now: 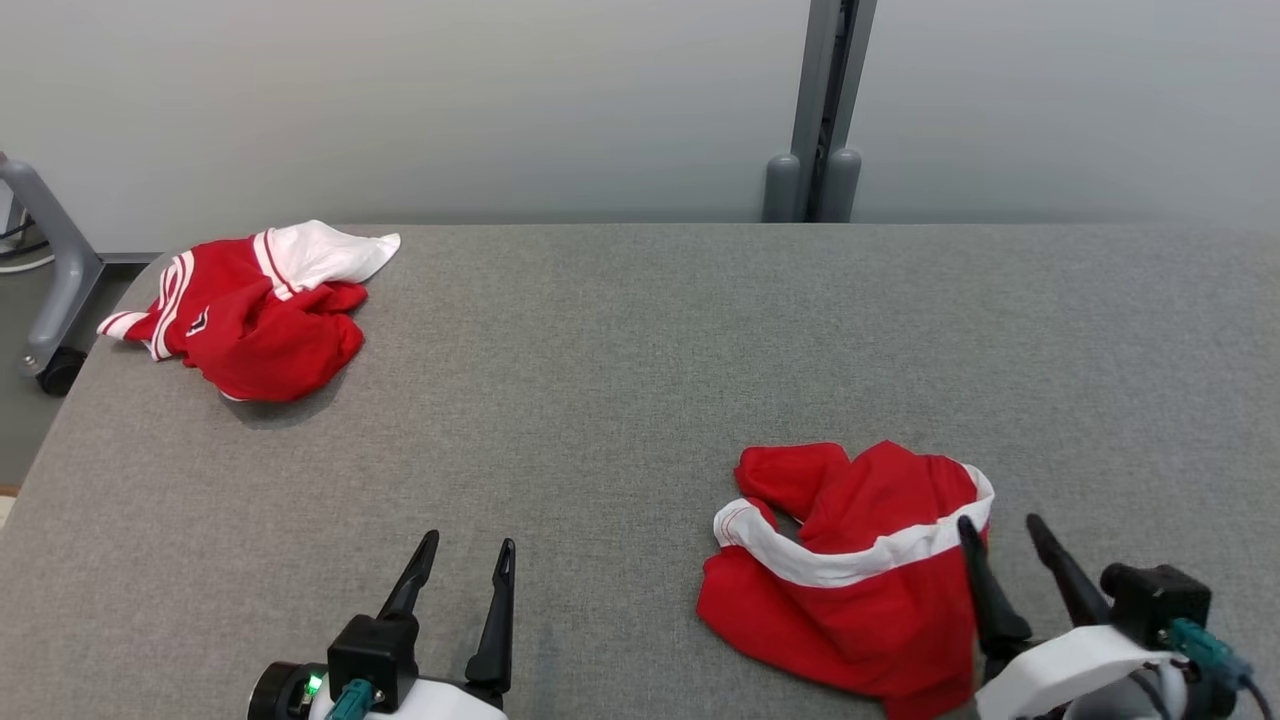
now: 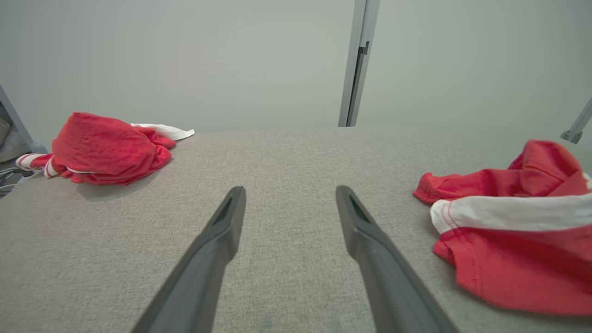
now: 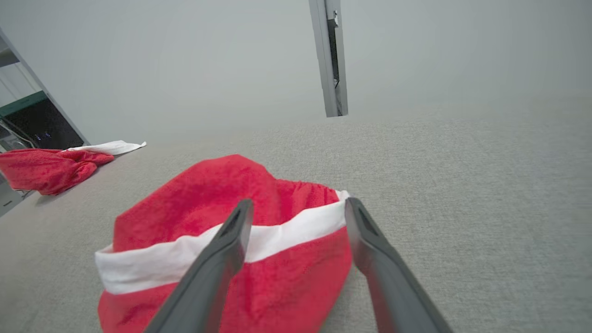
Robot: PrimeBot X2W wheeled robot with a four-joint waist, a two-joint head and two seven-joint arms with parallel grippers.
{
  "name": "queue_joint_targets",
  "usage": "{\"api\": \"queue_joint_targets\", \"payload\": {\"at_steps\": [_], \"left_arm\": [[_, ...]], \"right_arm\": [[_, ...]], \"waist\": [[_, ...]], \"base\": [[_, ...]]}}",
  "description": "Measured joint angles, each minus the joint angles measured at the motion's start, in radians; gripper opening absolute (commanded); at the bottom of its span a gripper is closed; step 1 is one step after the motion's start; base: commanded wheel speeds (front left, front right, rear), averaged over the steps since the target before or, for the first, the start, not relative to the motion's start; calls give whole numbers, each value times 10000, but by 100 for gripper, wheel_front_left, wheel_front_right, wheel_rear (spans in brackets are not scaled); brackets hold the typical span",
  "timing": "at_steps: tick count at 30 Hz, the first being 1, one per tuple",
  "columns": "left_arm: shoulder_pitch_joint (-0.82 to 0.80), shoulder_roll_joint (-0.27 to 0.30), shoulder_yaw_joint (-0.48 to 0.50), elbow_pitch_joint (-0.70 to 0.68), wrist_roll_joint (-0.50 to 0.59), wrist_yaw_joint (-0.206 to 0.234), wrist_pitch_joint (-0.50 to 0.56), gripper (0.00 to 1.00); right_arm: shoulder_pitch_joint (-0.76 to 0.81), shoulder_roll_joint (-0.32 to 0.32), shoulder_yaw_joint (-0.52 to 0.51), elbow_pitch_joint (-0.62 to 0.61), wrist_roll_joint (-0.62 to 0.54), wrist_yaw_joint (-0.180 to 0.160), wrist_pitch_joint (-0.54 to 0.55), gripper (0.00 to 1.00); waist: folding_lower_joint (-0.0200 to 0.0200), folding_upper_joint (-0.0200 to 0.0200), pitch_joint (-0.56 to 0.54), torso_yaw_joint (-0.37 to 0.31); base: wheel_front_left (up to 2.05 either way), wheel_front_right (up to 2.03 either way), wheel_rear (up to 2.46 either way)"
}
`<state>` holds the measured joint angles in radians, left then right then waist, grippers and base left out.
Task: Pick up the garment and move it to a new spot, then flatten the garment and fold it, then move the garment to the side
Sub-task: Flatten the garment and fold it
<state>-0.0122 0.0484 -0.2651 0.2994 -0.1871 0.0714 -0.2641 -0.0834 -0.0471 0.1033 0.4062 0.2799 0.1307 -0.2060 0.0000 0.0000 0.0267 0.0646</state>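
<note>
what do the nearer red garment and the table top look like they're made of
Nearer red garment: soft knit fabric, probably cotton jersey, matte; it crumples in loose folds and shows stitched hems. Table top: grey woven cloth cover, matte, with a fine heathered weave.

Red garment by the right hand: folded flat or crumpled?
Crumpled. The red garment lies bunched in a heap, its white band curving unevenly across it.

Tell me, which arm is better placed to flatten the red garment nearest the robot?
Right: the right gripper hangs open at the near garment's edge, fingers over the cloth; the left gripper is open over bare table, apart from it.
</note>
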Motion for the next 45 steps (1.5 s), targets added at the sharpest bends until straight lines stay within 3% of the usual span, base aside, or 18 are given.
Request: {"api": "queue_joint_targets", "payload": {"at_steps": [9,15,20,21,22,23,25,28,32,37,42,43,45], "left_arm": [[-44,-2,-67,12,8,-12,0,100],[-122,2,-54,92,31,-59,0,100],[-121,4,-58,153,42,-81,0,100],[-120,4,-59,161,42,-86,0,100],[-119,2,-59,169,46,-86,0,100],[-118,2,-54,176,59,-88,0,100],[-112,2,-42,194,73,-86,0,100],[-65,4,-13,198,104,-86,-2,100],[109,2,-46,211,100,-86,0,100],[178,-2,-79,192,50,-71,0,100],[188,0,-90,174,25,-25,0,100],[188,0,-96,176,19,-25,0,100],[188,0,-107,178,17,-23,0,100]], "right_arm": [[-1251,-107,-1881,709,-1429,0,905,100],[-2140,-552,-1705,2263,-1501,2,1969,100],[-2565,-861,-1024,3423,-784,0,2909,100],[-2622,-894,-909,3582,-593,0,3022,80],[-2674,-941,-800,3724,-437,0,3068,49],[-2732,-1011,-694,3841,-332,0,3066,36],[-2828,-1116,-627,3988,-81,0,2949,0],[-2901,-1145,-777,4178,134,0,2382,0],[-2924,-959,-2159,4648,-140,0,1193,0],[-2746,-447,-3963,5185,-1218,0,426,0],[-2755,-81,-5058,5321,-2301,0,104,0],[-2765,-58,-5172,5329,-2416,0,46,9],[-2811,-44,-5283,5352,-2679,0,-36,47]], "waist": [[0,0,154,428],[0,0,243,892],[0,0,259,1164],[0,0,255,1191],[0,0,247,1210],[0,0,235,1221],[0,0,205,1220],[1,0,147,1139],[0,0,12,859],[0,0,-68,539],[1,0,-54,346],[0,0,-49,319],[0,0,-45,280]], "base": [[0,0,0],[0,0,0],[0,0,0],[0,0,0],[0,0,0],[0,0,0],[0,0,0],[0,0,0],[0,0,0],[0,0,0],[0,0,0],[0,0,0],[0,0,0]]}}
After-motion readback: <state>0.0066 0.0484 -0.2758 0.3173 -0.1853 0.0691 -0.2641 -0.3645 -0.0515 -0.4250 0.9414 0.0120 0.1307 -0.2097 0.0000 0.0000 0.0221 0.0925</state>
